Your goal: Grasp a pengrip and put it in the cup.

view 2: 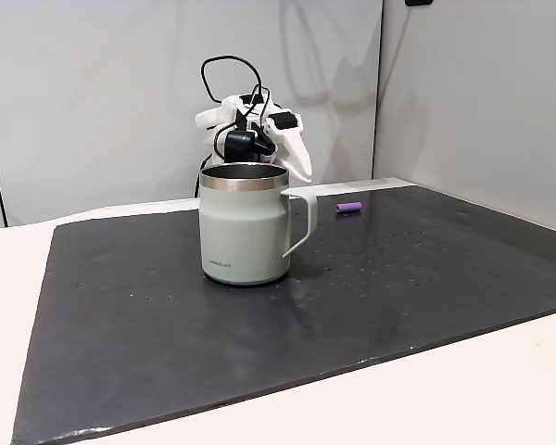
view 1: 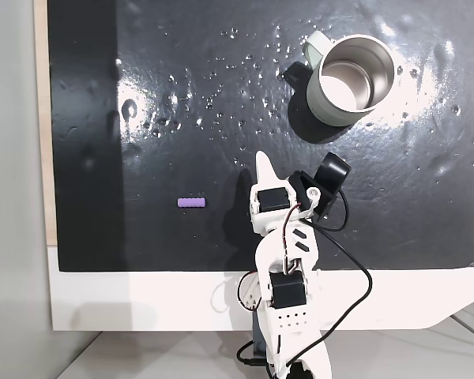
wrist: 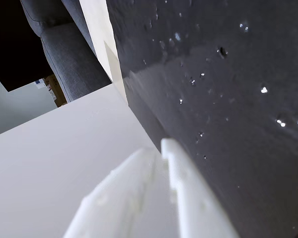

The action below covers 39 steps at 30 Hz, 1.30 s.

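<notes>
We start with the black mat (view 1: 142, 79), which covers most of the white table (view 1: 142, 300) and lies under and ahead of the jaws; it is glossy and speckled with small droplets. Next in size is our arm (view 1: 288, 292), folded up at the near edge of the mat in the top-down fixed view, with its gripper (view 1: 262, 164) raised above the mat and pointing out over it. In the wrist view the gripper (wrist: 161, 148) shows its two white fingers lying flat against each other with no gap and nothing between them, so we read the jaws as pressed together and empty.

The cup (view 1: 349, 79) stands upright, ahead of the jaws and off to their right in the top-down fixed view, well apart from them. Its steel interior looks empty, and its handle points left in that view. In the low fixed view the cup (view 2: 246, 224) stands in front of the gripper (view 2: 301, 167).

The pengrip (view 1: 192, 203) lies on its side on the mat, to the left of the jaws and slightly behind their tips in the top-down view, apart from them and far from the cup.

We judge that the task is at its start: the approach to the pengrip is not yet made. The next move calls for swinging left, spreading the jaws, and lowering them across the small cylinder's short width.
</notes>
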Each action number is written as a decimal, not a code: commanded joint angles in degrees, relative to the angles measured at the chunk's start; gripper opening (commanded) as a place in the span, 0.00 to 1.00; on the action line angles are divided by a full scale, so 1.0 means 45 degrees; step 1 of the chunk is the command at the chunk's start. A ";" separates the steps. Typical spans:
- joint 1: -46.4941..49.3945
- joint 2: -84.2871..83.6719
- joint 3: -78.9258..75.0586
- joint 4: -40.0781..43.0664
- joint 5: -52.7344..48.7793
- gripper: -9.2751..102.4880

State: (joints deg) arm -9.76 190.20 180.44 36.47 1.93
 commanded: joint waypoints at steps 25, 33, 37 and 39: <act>-0.1074 -0.5195 -0.5547 0.1836 0.0664 0.09; -0.2305 -0.8320 -0.9785 0.4648 0.1934 0.09; -0.2910 -0.9707 -1.1406 0.5996 0.2832 0.09; -0.3320 -1.0430 -1.2207 0.6738 0.3418 0.09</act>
State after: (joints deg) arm -21.97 146.69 133.24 63.11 13.97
